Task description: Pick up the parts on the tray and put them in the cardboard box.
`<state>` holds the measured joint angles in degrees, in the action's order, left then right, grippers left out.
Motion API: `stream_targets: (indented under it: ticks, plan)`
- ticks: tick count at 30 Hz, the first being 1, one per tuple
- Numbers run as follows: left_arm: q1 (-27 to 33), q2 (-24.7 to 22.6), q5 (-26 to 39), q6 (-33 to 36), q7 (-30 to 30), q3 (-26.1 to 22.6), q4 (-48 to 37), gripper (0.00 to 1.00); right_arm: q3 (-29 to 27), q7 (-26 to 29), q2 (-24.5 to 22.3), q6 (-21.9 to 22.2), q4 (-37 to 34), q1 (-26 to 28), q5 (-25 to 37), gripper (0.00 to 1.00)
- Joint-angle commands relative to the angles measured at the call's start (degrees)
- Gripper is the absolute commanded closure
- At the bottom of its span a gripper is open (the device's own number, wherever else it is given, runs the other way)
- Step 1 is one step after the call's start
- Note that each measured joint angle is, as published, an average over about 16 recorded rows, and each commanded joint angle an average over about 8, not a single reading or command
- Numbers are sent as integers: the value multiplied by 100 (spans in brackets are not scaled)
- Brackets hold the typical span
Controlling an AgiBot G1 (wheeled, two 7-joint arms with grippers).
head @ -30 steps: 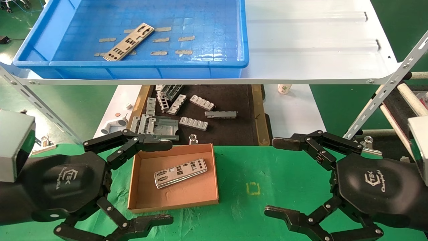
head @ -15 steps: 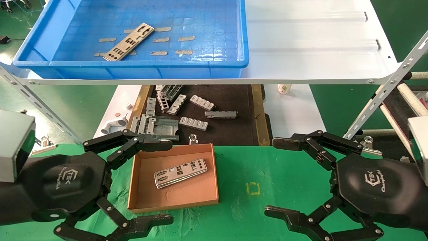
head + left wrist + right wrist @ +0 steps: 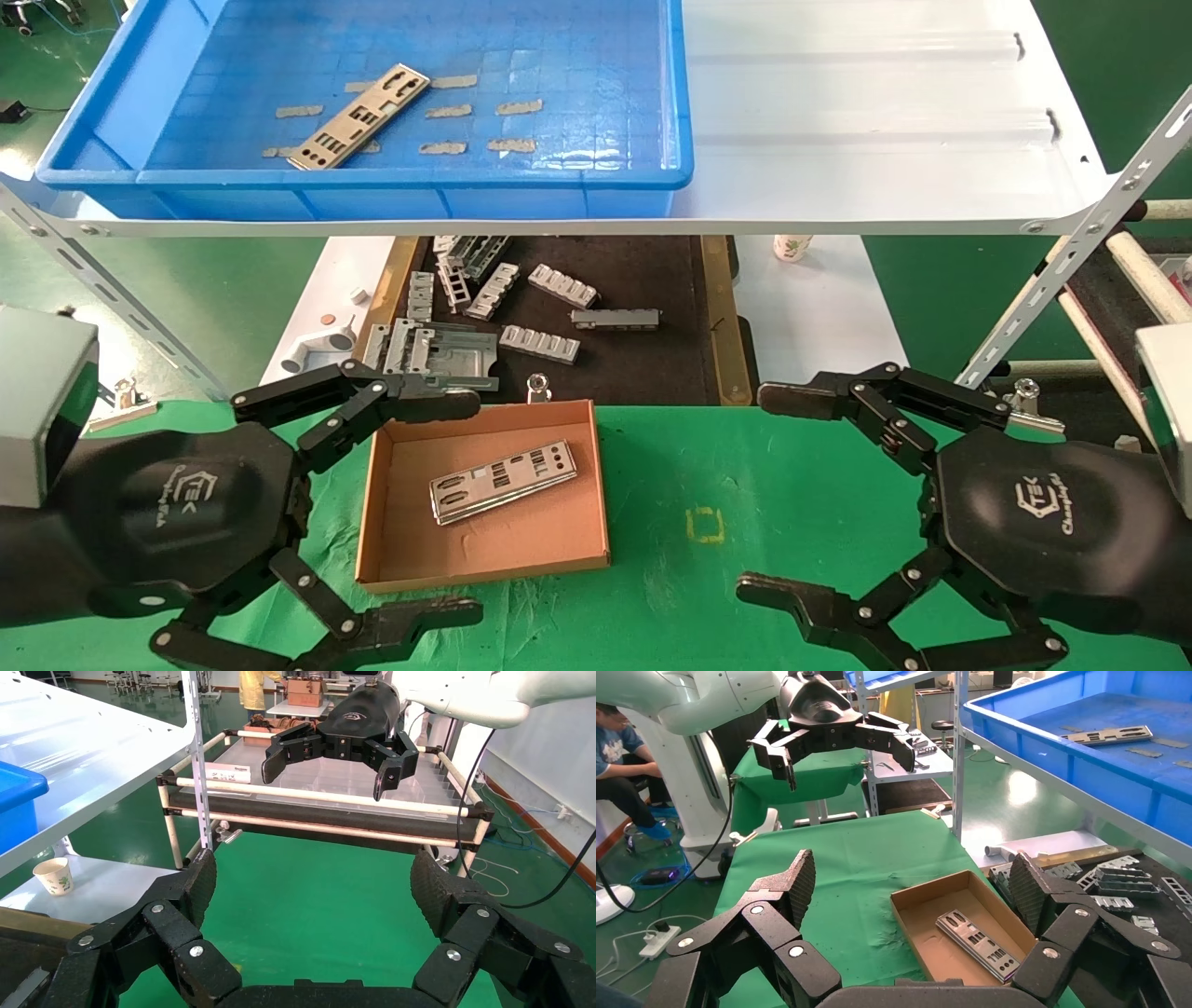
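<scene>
- The left gripper is held low over the green counter, just to the left of the cardboard box; its jaws are spread wide and nothing is held between them.
- The right gripper is held over the counter to the right of the box, well apart from it; its jaws are likewise spread wide and empty.
- One part is seen lying flat and aslant on the floor of the blue tray, among scraps of tan tape.
- The tray is carried on a white shelf raised above and behind the counter.
- Another part is seen lying flat inside the cardboard box, aslant across its middle; from the right wrist view it is shown again in the same box.
- Behind the box, grey ribbed brackets are scattered in a black tray with wooden edges.
- A paper cup is placed on the white surface beside that black tray.
</scene>
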<state>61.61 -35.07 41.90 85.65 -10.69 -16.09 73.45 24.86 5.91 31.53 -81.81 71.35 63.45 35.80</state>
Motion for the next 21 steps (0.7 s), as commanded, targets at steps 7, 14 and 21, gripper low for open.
stream_targets:
  ticks: [7, 14, 21]
  plan:
    - [0, 0, 0, 0, 0, 0, 0, 0, 0, 0, 0, 0, 0, 0, 0, 0]
    - [0, 0, 0, 0, 0, 0, 0, 0, 0, 0, 0, 0, 0, 0, 0, 0]
    - [0, 0, 0, 0, 0, 0, 0, 0, 0, 0, 0, 0, 0, 0, 0, 0]
